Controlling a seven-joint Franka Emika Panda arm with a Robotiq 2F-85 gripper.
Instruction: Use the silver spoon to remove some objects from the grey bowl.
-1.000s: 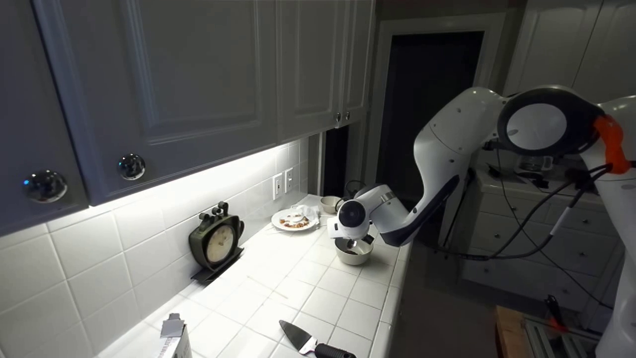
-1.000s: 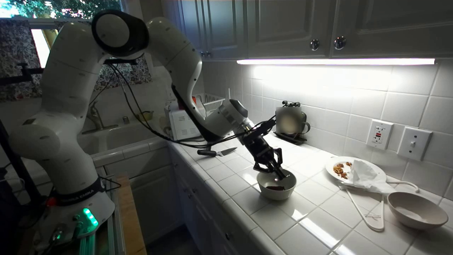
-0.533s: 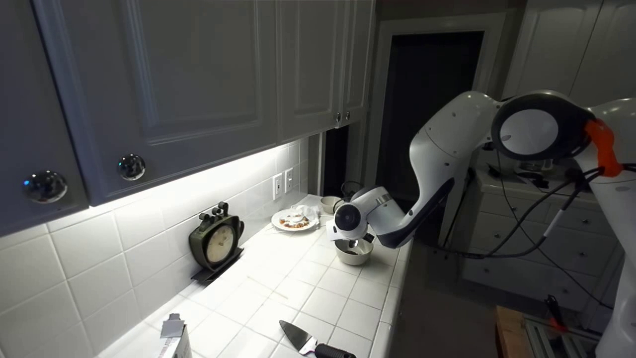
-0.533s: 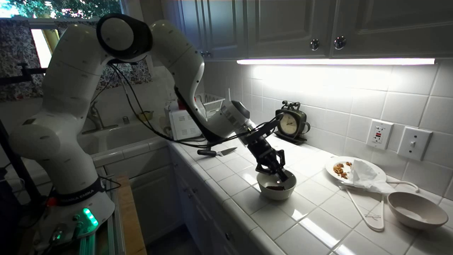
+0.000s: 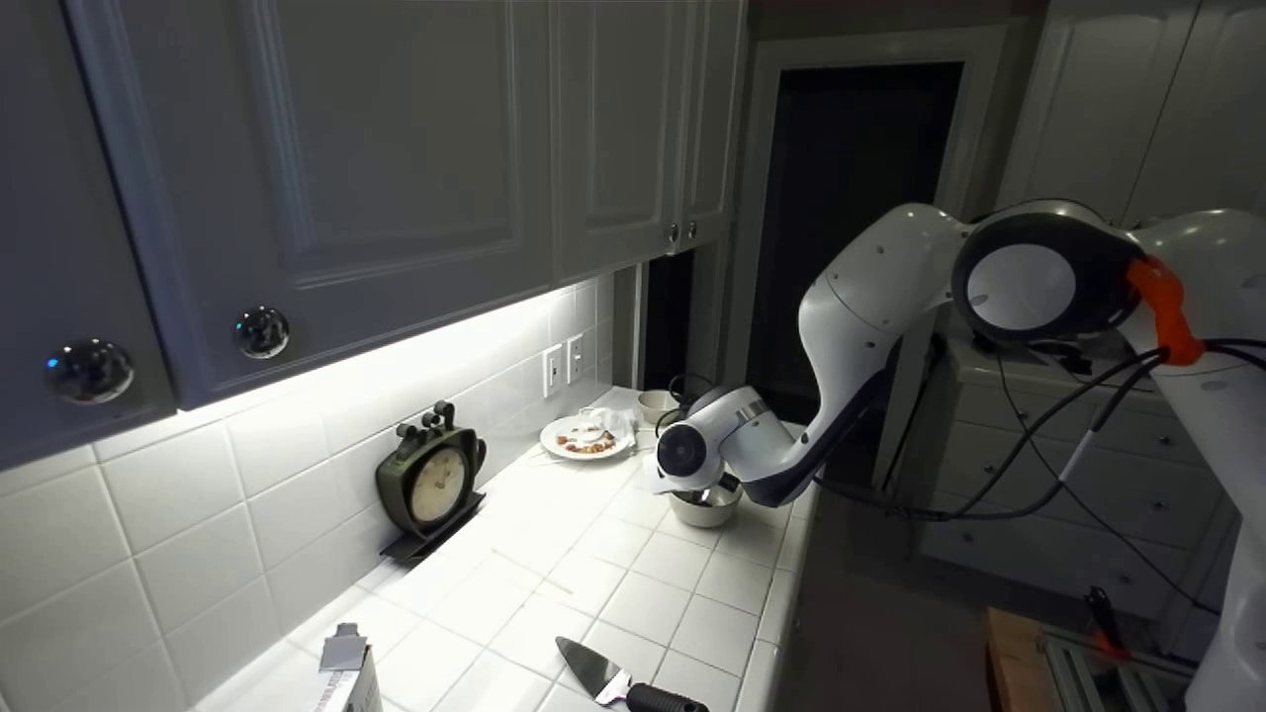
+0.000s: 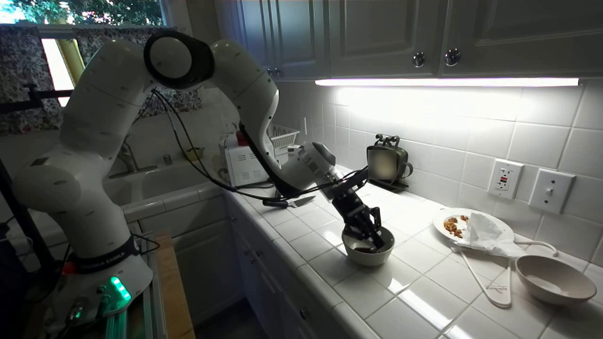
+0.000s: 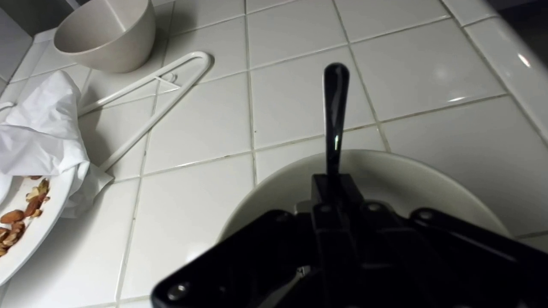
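The silver spoon (image 7: 336, 98) rises from between the fingertips in the wrist view, its dark, shiny handle pointing up and away; its scoop end is hidden behind the gripper. My gripper (image 7: 336, 184) is shut on that handle. Tilted down, the gripper (image 6: 378, 242) has its fingertips inside the grey bowl (image 6: 370, 259), below the rim. A dark reddish-brown item (image 6: 360, 249) lies in the bowl, partly covered by the fingers. The bowl (image 5: 704, 516) also shows beneath the wrist in an exterior view, where the arm hides most of the gripper.
A white plate (image 7: 47, 233) with nuts and crumpled paper lies beside the bowl. Near it are a white hanger-like piece (image 6: 501, 299) and a beige bowl (image 6: 556, 287). A black-handled cake server (image 5: 593, 672) and a green dial scale (image 5: 435, 485) stand farther off. Cabinets hang overhead.
The arm has lowered and reached slightly forward. My gripper has gone from just above the bowl's opening to deeper inside it, its grip unchanged. The bowl has stayed in place.
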